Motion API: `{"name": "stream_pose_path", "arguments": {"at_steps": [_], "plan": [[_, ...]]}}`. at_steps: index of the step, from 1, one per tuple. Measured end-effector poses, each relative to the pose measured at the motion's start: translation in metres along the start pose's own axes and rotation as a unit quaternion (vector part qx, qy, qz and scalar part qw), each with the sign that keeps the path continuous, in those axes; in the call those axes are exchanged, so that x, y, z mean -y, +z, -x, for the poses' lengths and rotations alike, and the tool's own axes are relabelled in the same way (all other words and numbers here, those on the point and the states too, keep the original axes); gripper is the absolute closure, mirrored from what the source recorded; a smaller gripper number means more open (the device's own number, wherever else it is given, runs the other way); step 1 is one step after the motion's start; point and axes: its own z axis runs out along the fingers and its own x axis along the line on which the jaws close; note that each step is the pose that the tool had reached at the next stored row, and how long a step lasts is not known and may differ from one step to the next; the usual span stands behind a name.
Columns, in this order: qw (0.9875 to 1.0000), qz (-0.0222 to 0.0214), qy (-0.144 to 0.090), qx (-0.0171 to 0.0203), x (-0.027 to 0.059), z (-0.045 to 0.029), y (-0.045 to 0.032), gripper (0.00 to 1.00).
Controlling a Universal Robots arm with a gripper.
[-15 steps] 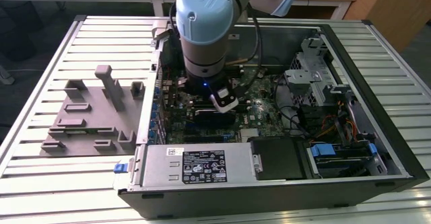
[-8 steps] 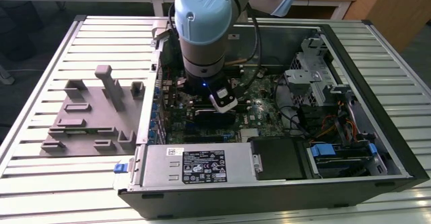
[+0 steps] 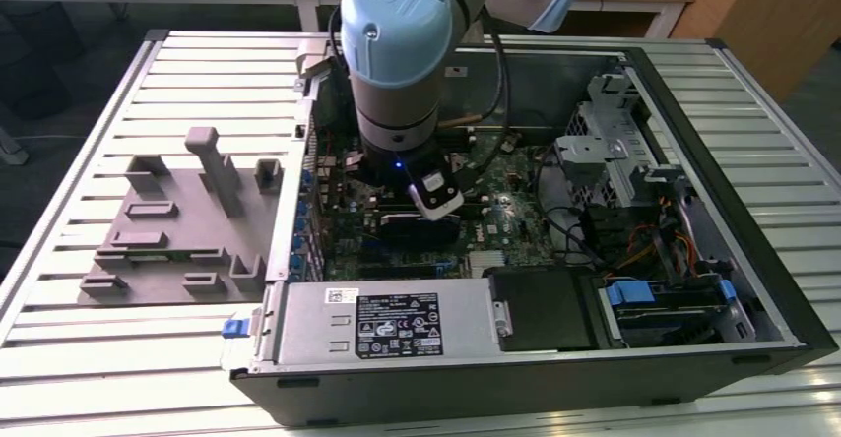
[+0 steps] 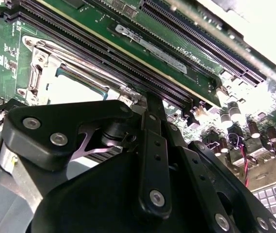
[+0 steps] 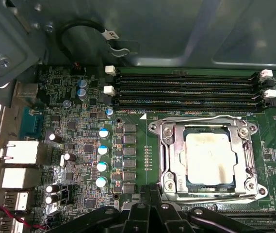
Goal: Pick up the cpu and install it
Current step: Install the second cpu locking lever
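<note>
Gripper [image 3: 434, 196] is shut and empty; the first wrist view shows the cpu [image 5: 208, 158] seated in its socket frame [image 5: 206, 158].

The cpu [image 5: 209, 158] has a pale silver-grey top with cream smudges, set in a shiny metal socket frame [image 5: 169, 155] on a green motherboard [image 5: 133, 121]; the gripper [image 4: 150, 160] is black.
</note>
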Motion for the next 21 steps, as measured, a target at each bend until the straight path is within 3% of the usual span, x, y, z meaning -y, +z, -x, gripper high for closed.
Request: {"name": "stream_pose_path", "arguments": {"at_steps": [5, 15, 18, 21], "plan": [[1.0000, 0.0001, 0.000, 0.0001, -0.0018, 0.0002, -0.0056, 0.89], [1.0000, -0.0013, 0.000, 0.0000, -0.0106, 0.0009, -0.0349, 0.89], [1.0000, -0.0082, 0.001, 0.0005, -0.0119, 0.0012, -0.0370, 0.89], [0.9998, -0.0180, 0.004, 0.0015, -0.0140, 0.0023, -0.0364, 0.89]]}}
